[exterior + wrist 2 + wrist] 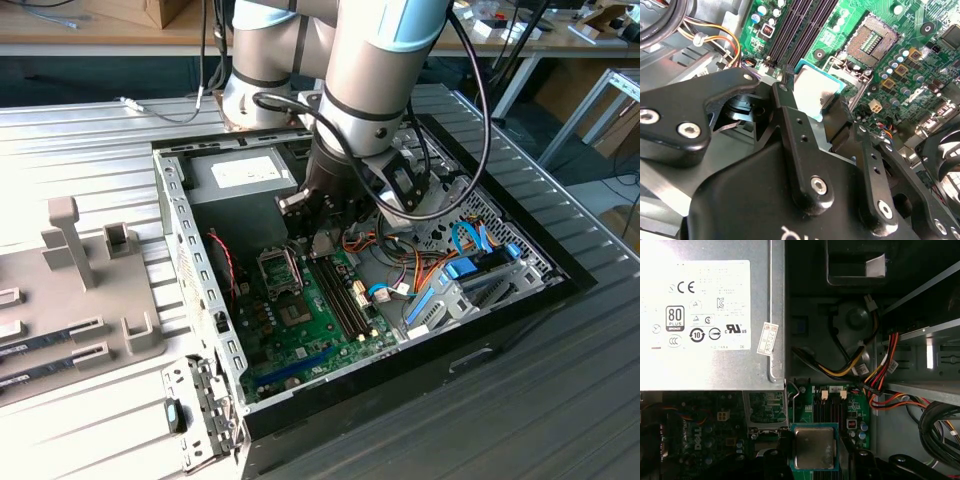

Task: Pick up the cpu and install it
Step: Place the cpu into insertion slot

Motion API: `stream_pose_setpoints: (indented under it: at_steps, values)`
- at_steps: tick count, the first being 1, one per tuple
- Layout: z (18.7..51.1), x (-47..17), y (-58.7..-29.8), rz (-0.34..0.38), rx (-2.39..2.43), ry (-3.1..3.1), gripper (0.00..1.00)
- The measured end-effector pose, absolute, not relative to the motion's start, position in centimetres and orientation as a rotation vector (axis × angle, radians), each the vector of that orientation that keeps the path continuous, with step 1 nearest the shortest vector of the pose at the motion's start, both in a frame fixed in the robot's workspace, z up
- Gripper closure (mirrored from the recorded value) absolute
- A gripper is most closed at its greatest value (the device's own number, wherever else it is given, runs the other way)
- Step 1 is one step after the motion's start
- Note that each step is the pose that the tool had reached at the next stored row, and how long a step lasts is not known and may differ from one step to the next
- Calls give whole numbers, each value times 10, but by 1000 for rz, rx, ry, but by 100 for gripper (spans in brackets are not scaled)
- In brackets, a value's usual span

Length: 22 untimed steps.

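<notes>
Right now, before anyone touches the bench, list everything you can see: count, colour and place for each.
cpu: one, silvery with a green rim, between the gripper's fingers above the motherboard
socket: one, dark with a metal frame, open and empty, on the motherboard
motherboard: one, green, on the case floor
memory slots: several, black, beside the socket
power supply: one, grey, in a case corner
cables: a bundle, orange, yellow, red and black, beside the power supply
case: one, black with a grey frame, open, on the table
holder: one, grey, at the exterior view's left
table: one, grey, ribbed
arm: one, silver, over the case
gripper: one, black, shut on the cpu
</notes>
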<state>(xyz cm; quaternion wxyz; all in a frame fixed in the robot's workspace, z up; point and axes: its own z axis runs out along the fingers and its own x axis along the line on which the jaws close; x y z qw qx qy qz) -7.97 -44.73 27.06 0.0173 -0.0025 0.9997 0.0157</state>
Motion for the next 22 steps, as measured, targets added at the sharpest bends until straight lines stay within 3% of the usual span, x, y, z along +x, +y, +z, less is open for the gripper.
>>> stream_pose_setpoints:
  at_steps: [22]
  values:
    - [268, -82, -455, 49, -8, 3107, 53]
